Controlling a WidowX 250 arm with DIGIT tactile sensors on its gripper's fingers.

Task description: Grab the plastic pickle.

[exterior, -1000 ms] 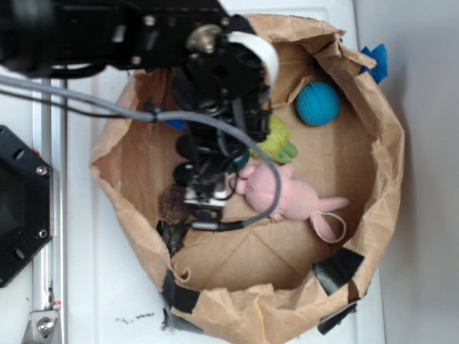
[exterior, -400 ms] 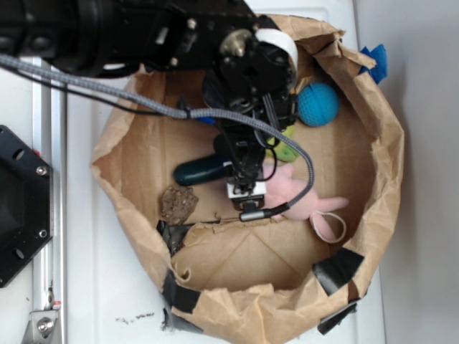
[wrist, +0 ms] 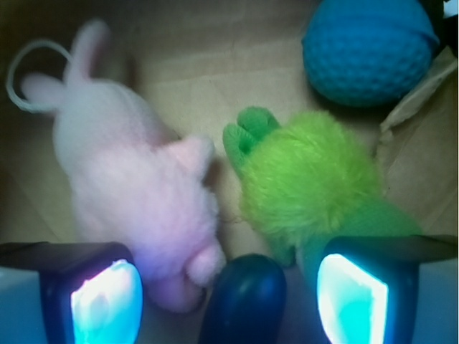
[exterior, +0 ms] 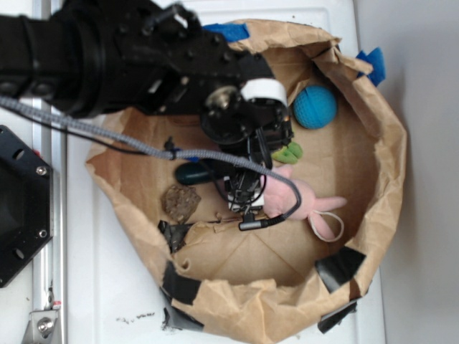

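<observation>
Contents of a brown paper bag (exterior: 373, 186) with its sides rolled down, lying on a white surface: one plastic pickle (wrist: 246, 295), dark green-teal and glossy, lying on the bag floor toward the left of centre, its rounded end showing in the wrist view low between the two fingers (wrist: 100, 297). The gripper (wrist: 229, 301) stands with its jaws apart, one pad on each side of that end, neither touching it; this straddling pose suits a closing grasp across the pickle's short width. One pink plush rabbit (wrist: 136, 193), lying just beside the pickle and close to the left finger, so it may be pinched along with it. One fuzzy light-green plush (wrist: 308, 179) just beside the right finger. One blue knitted ball (wrist: 369, 46) at the far right, apart from the grasp. One brown lumpy object (exterior: 180, 203) near the bag's left wall, its identity unclear. The arm hides most of the pickle in the exterior view.
</observation>
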